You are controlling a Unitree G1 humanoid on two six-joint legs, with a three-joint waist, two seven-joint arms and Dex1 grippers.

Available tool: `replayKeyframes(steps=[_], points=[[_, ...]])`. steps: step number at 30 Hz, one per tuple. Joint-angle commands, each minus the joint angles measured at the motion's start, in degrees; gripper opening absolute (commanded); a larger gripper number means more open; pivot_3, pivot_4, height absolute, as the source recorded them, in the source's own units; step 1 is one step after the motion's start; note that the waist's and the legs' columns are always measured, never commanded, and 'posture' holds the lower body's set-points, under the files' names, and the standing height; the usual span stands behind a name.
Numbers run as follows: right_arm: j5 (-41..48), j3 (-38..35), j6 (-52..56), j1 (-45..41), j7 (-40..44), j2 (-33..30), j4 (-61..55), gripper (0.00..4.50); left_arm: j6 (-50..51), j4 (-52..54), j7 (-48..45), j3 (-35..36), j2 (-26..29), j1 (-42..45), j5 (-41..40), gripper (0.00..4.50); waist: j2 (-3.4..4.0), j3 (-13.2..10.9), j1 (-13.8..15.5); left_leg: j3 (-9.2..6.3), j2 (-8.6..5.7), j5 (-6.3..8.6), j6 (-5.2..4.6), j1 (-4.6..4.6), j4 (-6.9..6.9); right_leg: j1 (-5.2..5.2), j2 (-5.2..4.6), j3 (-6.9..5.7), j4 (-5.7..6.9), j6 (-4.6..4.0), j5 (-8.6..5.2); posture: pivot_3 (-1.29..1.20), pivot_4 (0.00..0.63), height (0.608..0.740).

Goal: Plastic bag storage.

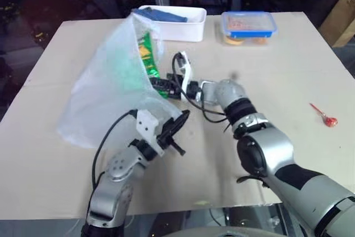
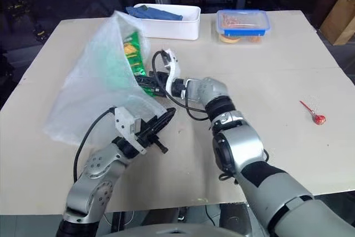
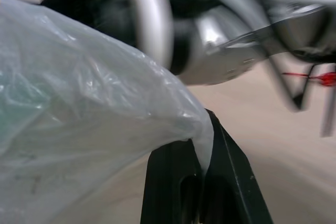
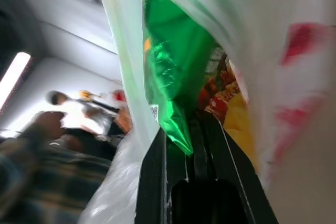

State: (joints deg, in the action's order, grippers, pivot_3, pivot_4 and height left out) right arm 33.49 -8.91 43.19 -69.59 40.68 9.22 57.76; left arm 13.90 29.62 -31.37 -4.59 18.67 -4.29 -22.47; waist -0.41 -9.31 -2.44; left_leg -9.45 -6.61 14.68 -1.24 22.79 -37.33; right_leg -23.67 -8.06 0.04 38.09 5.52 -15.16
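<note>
One plastic bag (image 1: 111, 87) stands puffed up on a pale worktop (image 1: 266, 70). The left claw (image 1: 176, 126) is closed, pinching the bag's lower edge. The right claw (image 2: 145, 81), also closed, grips one green crisp packet (image 4: 170, 87) at the bag's mouth, just beyond the left claw. Farther beyond both claws sit one white tub (image 1: 177, 23) and one blue-lidded food box (image 1: 248, 26). One red lollipop (image 1: 327, 117) lies well off to the right claw's side. The room behind is dark.
</note>
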Motion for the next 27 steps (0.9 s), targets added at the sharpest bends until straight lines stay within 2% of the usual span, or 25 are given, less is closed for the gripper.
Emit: replayKeyframes(steps=[1,2,3,4,6,9,12,15,20,23,27], points=[[-3.02,2.95,-0.77,-0.26,1.14,1.92,-3.46,0.05,-0.53,2.00,-0.95,0.65,0.81,0.52,-0.95,0.00,0.01,0.00,-0.22,0.00,0.01,0.00,0.00,0.00,0.00,-0.02,0.01,0.00,0.01,0.00,0.00,0.00,0.150,0.740],[-3.81,4.43,0.02,0.71,2.71,1.70,-4.97,0.05,-0.64,1.78,-1.06,0.77,0.93,0.59,-0.98,0.00,0.01,0.00,-0.37,0.03,0.03,0.00,0.00,0.00,0.01,-0.06,0.04,0.05,0.04,0.00,0.00,0.00,0.150,0.740],[-4.03,5.41,1.38,1.61,3.96,1.54,-6.54,0.64,-0.70,1.62,-1.15,0.84,0.97,0.66,-1.01,0.00,0.02,0.00,-0.49,0.04,0.04,0.00,0.00,-0.01,0.03,-0.09,0.06,0.10,0.07,0.00,0.00,0.00,0.150,0.740],[-3.97,5.86,2.57,2.30,4.41,1.50,-7.83,0.90,-0.75,1.50,-1.23,0.88,1.01,0.71,-1.06,0.00,0.02,0.00,-0.56,0.04,0.04,0.00,0.00,-0.01,0.03,-0.12,0.07,0.13,0.11,-0.01,0.00,0.00,0.150,0.740],[-3.93,6.48,4.16,3.37,4.47,1.44,-9.87,1.83,-0.82,1.33,-1.34,0.87,1.03,0.81,-1.08,0.00,0.02,0.00,-0.70,0.06,0.04,0.00,0.00,-0.01,0.03,-0.12,0.07,0.16,0.11,0.00,0.00,0.00,0.150,0.740],[-6.51,11.38,4.60,6.86,6.92,-0.32,-14.83,3.25,-1.03,0.58,-1.58,0.76,0.78,1.32,-1.18,0.00,0.02,0.01,-0.80,0.08,0.03,0.00,0.00,-0.03,0.00,-0.12,0.06,0.19,0.14,0.00,0.00,0.00,0.150,0.740],[-9.82,14.64,2.55,9.20,7.20,-2.55,-17.52,4.47,-1.18,-0.01,-1.88,1.03,0.76,1.66,-1.36,0.00,0.02,0.01,-0.86,0.09,0.03,0.00,0.00,-0.05,-0.01,-0.12,0.06,0.20,0.18,0.00,0.00,0.00,0.150,0.740],[-13.81,18.33,-2.51,10.89,11.20,-6.80,-18.45,4.47,-1.41,-0.70,-2.12,1.51,0.76,1.98,-1.34,0.00,0.02,0.02,-0.86,0.15,0.02,0.00,0.00,-0.06,-0.07,-0.14,0.06,0.26,0.27,0.00,0.00,0.00,0.150,0.740],[-17.52,18.82,-10.74,11.34,16.44,-14.64,-16.48,4.47,-1.65,-1.52,-1.99,2.48,0.58,2.38,-1.18,0.00,0.02,0.02,-0.75,0.20,0.00,0.00,0.00,-0.09,-0.14,-0.14,0.06,0.30,0.34,0.01,0.01,0.00,0.150,0.740],[-20.05,17.33,-18.96,10.74,14.70,-17.45,-12.82,4.47,-1.80,-1.74,-1.92,3.07,0.54,2.27,-0.93,0.00,0.01,0.02,-0.80,0.26,0.00,0.00,0.00,-0.10,-0.13,-0.15,0.06,0.35,0.34,0.01,0.01,0.00,0.150,0.740],[-21.65,12.72,-33.30,7.22,6.53,-16.63,-4.84,4.47,-2.00,-1.98,-1.75,3.32,0.40,1.84,-0.70,0.00,0.01,0.01,-1.14,0.41,0.02,0.00,0.00,-0.17,-0.10,-0.17,0.08,0.50,0.38,0.02,0.01,0.00,0.150,0.740]])
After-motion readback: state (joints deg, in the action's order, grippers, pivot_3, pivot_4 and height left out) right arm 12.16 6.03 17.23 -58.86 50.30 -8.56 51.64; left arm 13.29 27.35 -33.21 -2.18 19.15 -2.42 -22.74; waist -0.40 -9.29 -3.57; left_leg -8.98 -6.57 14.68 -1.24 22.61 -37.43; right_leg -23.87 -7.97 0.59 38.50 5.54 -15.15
